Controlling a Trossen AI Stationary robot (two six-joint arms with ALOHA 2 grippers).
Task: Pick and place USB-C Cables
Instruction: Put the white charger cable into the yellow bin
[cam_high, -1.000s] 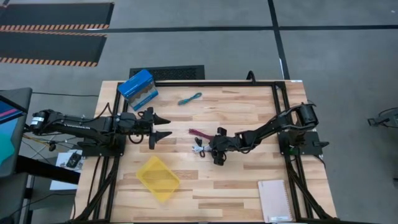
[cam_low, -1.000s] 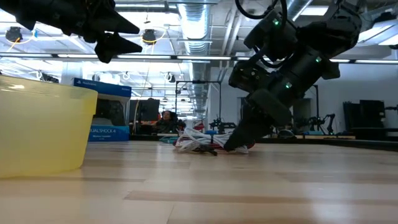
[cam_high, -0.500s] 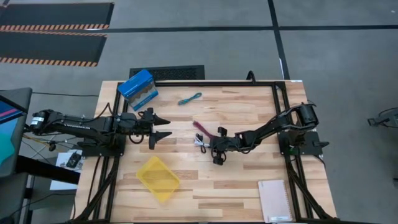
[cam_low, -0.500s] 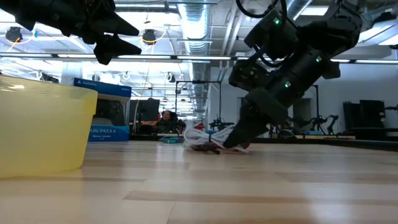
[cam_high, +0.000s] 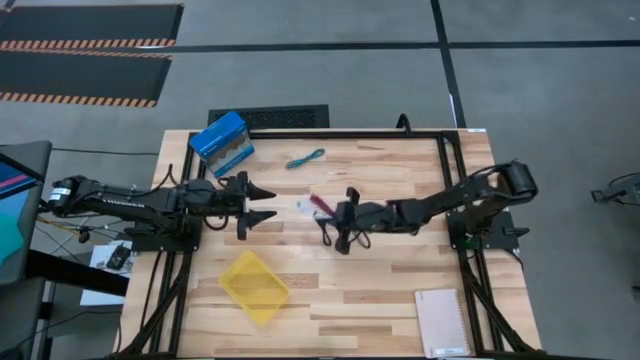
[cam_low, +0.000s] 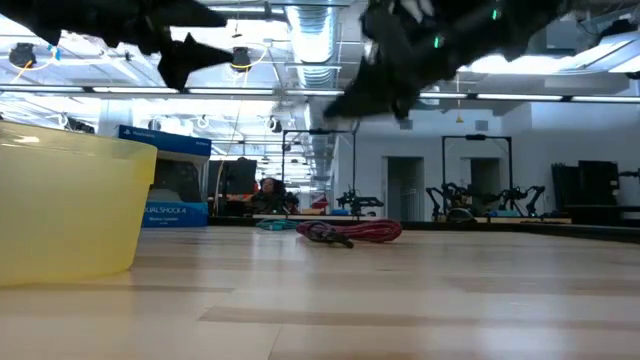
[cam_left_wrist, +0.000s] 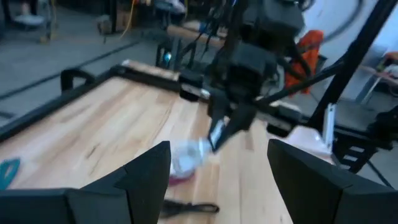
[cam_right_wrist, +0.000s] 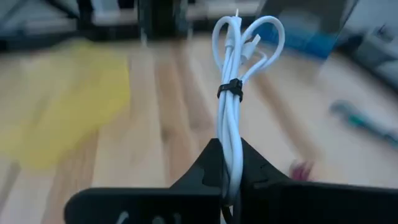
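Above table centre, right hand (cam_right_wrist: 227, 183) grips white cable (cam_right_wrist: 235, 106); yellow tray (cam_high: 254, 286) holds nothing.

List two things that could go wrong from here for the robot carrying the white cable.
1. The right claw pinches only the lower end of the white bundled cable; the long free loop could swing and slip out in transit.
2. The dark red bundled cable and thin black cable lie close together, so a later grasp may snag both.

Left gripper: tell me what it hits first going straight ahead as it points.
The left gripper points across the table at the right gripper holding the white cable; it likely meets that first, though heights are unclear.
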